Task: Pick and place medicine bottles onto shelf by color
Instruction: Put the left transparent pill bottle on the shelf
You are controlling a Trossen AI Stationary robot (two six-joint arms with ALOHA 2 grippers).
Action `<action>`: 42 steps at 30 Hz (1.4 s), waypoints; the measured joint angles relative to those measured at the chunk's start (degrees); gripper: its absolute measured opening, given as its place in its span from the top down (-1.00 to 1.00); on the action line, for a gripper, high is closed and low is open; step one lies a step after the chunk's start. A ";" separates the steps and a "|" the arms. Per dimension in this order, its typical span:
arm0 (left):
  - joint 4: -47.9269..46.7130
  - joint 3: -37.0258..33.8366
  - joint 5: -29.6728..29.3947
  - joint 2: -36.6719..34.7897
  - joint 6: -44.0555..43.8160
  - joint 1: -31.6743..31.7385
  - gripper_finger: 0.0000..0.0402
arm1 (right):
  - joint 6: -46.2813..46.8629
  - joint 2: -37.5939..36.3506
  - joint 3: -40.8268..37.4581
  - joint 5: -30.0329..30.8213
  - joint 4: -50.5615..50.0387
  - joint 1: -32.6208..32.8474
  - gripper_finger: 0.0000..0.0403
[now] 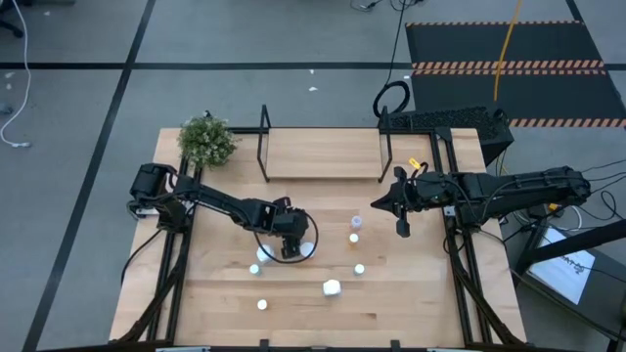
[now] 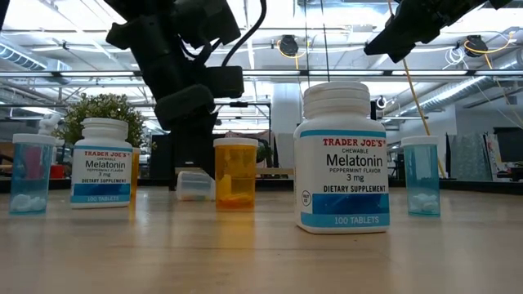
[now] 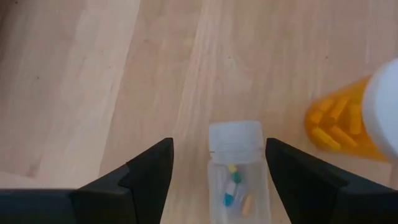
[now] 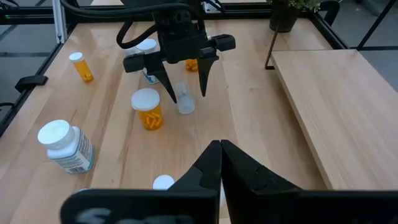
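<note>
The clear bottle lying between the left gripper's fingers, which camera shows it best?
Left wrist view: the clear bottle fills the gap, pills visible. Right wrist view shows it small; low view partly hidden; high view hides it.

The clear bottle (image 3: 235, 180) runs off the left wrist picture's edge; the orange bottle (image 3: 348, 121) is blurred and cropped

Clear bottle (image 3: 235, 168) lying on its side between the left gripper's (image 3: 217, 180) open fingers, mixed capsules inside. Orange bottle (image 3: 348, 121) upright just beside it. Other bottles scattered on the table farther off. Shelf (image 1: 323, 154) holds no bottles, near the right gripper (image 1: 402, 217).
</note>
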 joint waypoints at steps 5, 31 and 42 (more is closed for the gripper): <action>-0.86 0.00 0.47 -0.01 0.13 -0.03 -0.10 | 0.02 0.00 0.00 0.00 0.00 0.01 1.00; -0.55 -0.02 0.38 2.40 2.16 0.14 0.22 | 0.02 0.02 -1.22 0.02 0.87 0.00 1.00; 0.43 -0.02 0.37 -4.02 6.73 0.09 0.02 | 0.01 0.02 -1.22 0.02 0.87 0.00 1.00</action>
